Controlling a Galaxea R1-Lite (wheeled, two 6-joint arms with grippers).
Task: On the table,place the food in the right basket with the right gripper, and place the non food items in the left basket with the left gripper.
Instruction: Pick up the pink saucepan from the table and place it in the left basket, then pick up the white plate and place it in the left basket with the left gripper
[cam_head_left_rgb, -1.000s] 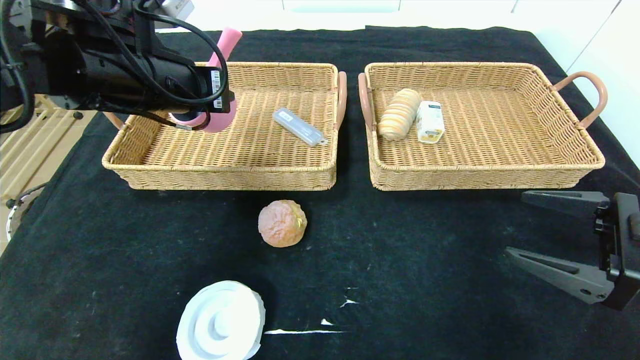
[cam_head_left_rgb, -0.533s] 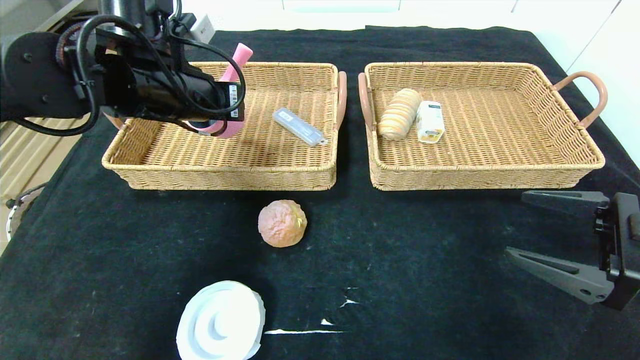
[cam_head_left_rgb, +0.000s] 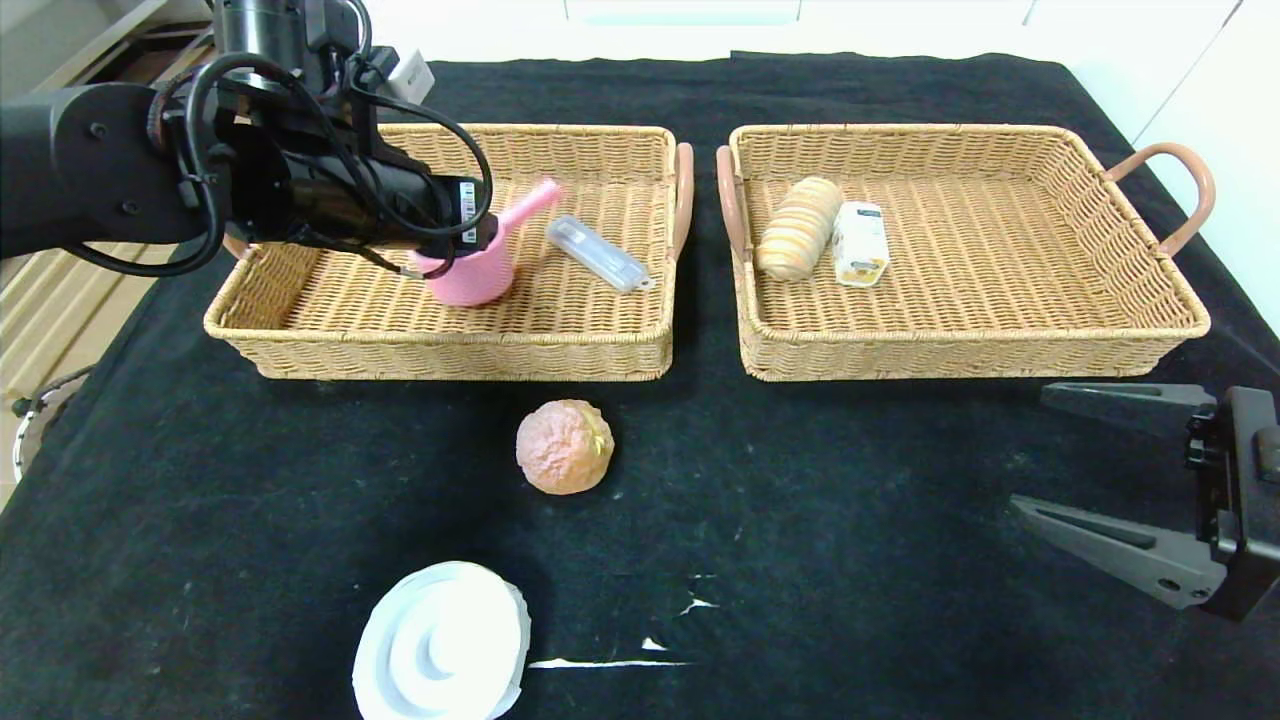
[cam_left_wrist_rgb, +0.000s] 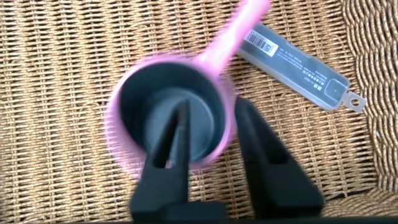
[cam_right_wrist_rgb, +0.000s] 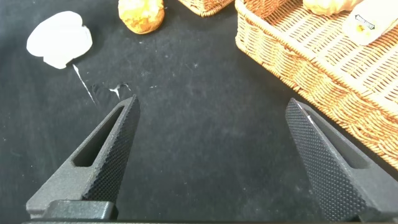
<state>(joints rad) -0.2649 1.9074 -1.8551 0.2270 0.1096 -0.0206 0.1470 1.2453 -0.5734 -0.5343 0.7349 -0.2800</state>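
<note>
My left gripper (cam_head_left_rgb: 455, 240) is over the left basket (cam_head_left_rgb: 440, 340), open. In the left wrist view (cam_left_wrist_rgb: 211, 106) one finger is inside the pink handled cup (cam_left_wrist_rgb: 155, 118) and the other outside its rim. The cup (cam_head_left_rgb: 470, 275) is still tilted in the basket beside a clear plastic case (cam_head_left_rgb: 598, 254), which also shows in the left wrist view (cam_left_wrist_rgb: 298, 65). A round bun (cam_head_left_rgb: 564, 446) lies on the black cloth in front of the baskets. My right gripper (cam_head_left_rgb: 1030, 450) is open and empty at the right front, seen also in the right wrist view (cam_right_wrist_rgb: 211, 106).
The right basket (cam_head_left_rgb: 960, 350) holds a striped bread roll (cam_head_left_rgb: 798, 228) and a small carton (cam_head_left_rgb: 860, 243). A white round lid (cam_head_left_rgb: 442, 642) lies near the front edge. The bun (cam_right_wrist_rgb: 142, 14) and lid (cam_right_wrist_rgb: 59, 45) show far off in the right wrist view.
The left gripper lowered the pink cup into the basket, still tilted, and opened. The right arm has not moved.
</note>
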